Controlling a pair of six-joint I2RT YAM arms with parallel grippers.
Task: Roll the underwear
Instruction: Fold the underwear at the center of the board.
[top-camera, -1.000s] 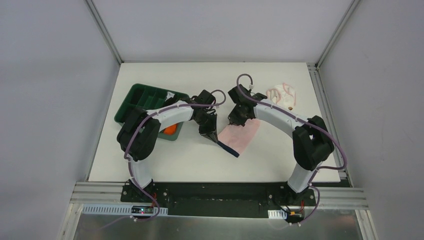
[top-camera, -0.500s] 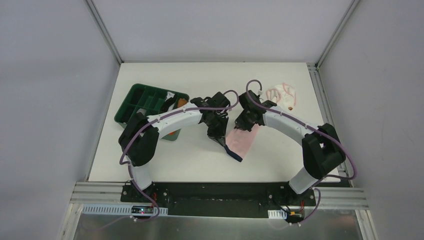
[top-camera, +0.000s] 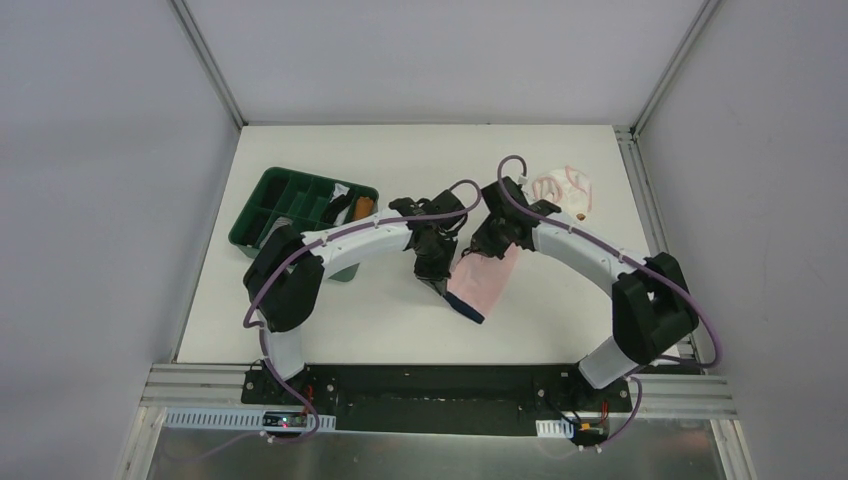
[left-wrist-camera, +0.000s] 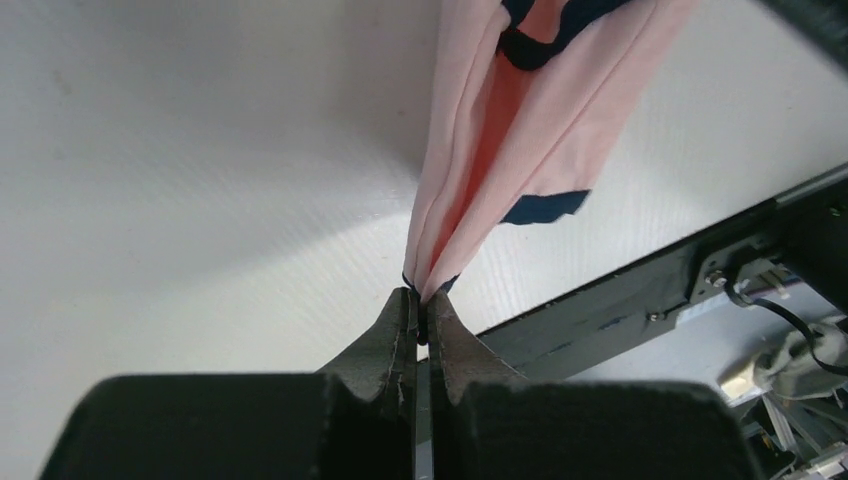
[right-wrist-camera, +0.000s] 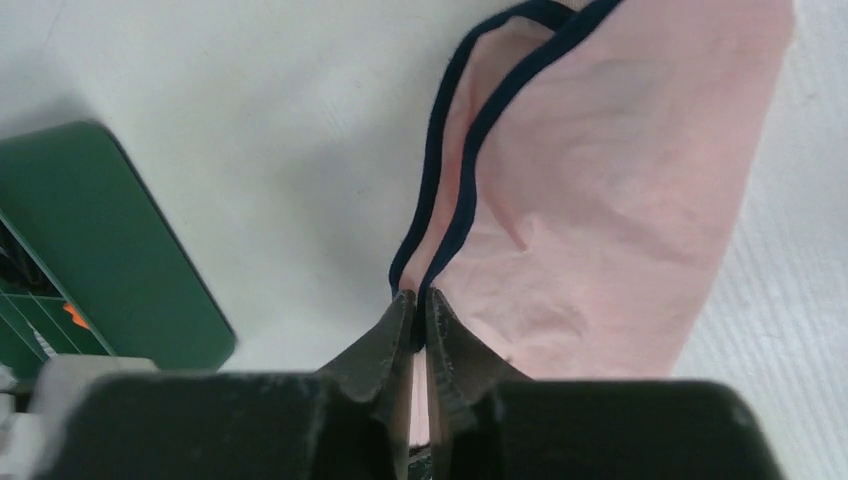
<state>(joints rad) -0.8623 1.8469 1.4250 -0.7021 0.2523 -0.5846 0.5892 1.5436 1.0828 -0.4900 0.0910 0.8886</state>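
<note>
The pink underwear with dark navy edging (top-camera: 480, 282) is held between my two grippers near the table's middle. My left gripper (top-camera: 437, 284) is shut on its near left edge; in the left wrist view the gripper (left-wrist-camera: 420, 297) pinches the folded fabric (left-wrist-camera: 530, 130), which hangs away from it. My right gripper (top-camera: 479, 246) is shut on the far edge; in the right wrist view the gripper (right-wrist-camera: 417, 297) pinches the navy trim of the pink cloth (right-wrist-camera: 610, 190). The paler pink-white underwear (top-camera: 566, 190) lies crumpled at the far right of the table.
A green compartment tray (top-camera: 285, 205) stands at the left with rolled cloths, one orange-brown (top-camera: 362, 206); its corner shows in the right wrist view (right-wrist-camera: 90, 240). The table's black front rail (left-wrist-camera: 640, 290) shows in the left wrist view.
Both grippers have moved right, carrying the pink underwear. The cloth is narrower and more folded now, and the left arm now covers the orange thing in the tray's near right corner.
</note>
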